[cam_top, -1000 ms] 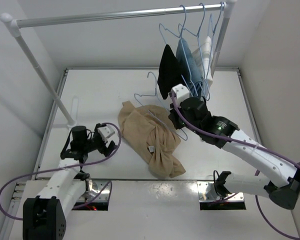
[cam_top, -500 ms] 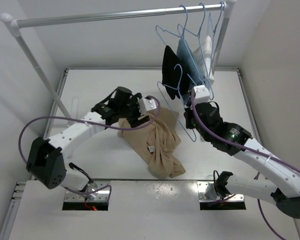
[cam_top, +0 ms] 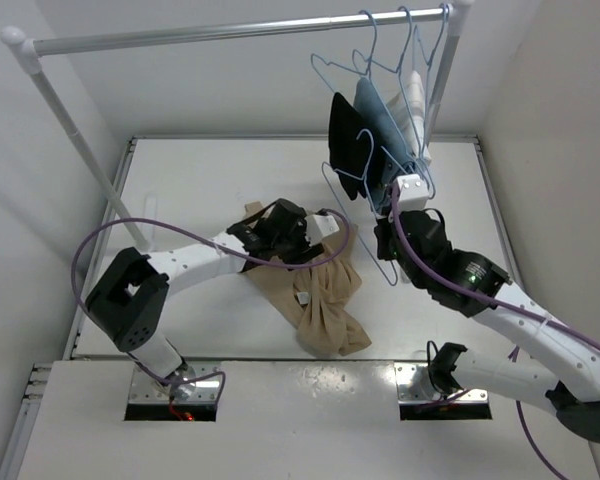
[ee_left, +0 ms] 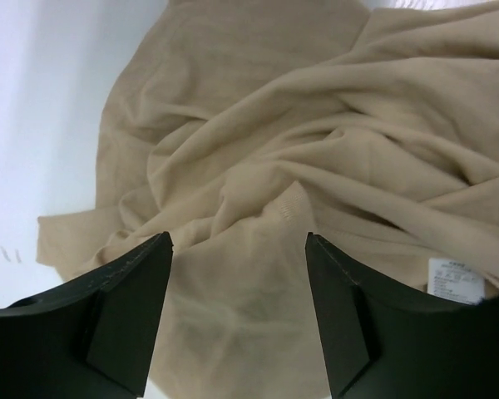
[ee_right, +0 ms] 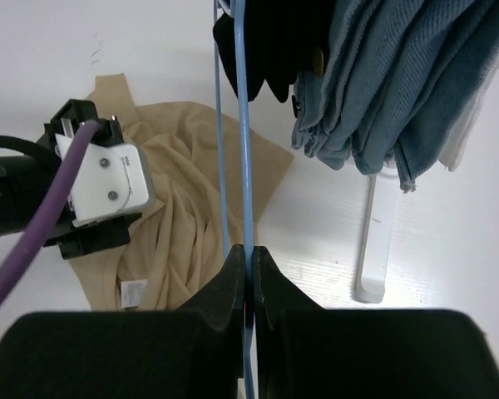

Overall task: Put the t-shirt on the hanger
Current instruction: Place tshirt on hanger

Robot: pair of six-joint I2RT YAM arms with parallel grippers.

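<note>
Your left gripper (ee_left: pixel 237 249) gapes wide, the t-shirt (ee_left: pixel 316 166) just below it; right gripper (ee_right: pixel 248 256) pinches the hanger (ee_right: pixel 242 125).

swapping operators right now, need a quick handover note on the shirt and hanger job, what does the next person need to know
Left pincer: open, over the t-shirt, gripping nothing.
Right pincer: shut on the wire of the hanger, held up beside the hanging blue garment.
T-shirt: crumpled on the table, white label showing.
Done: hanger is in hand.
Left: grip the shirt, probably near the collar, feed the hanger through the neck, seat both shoulders.
</note>
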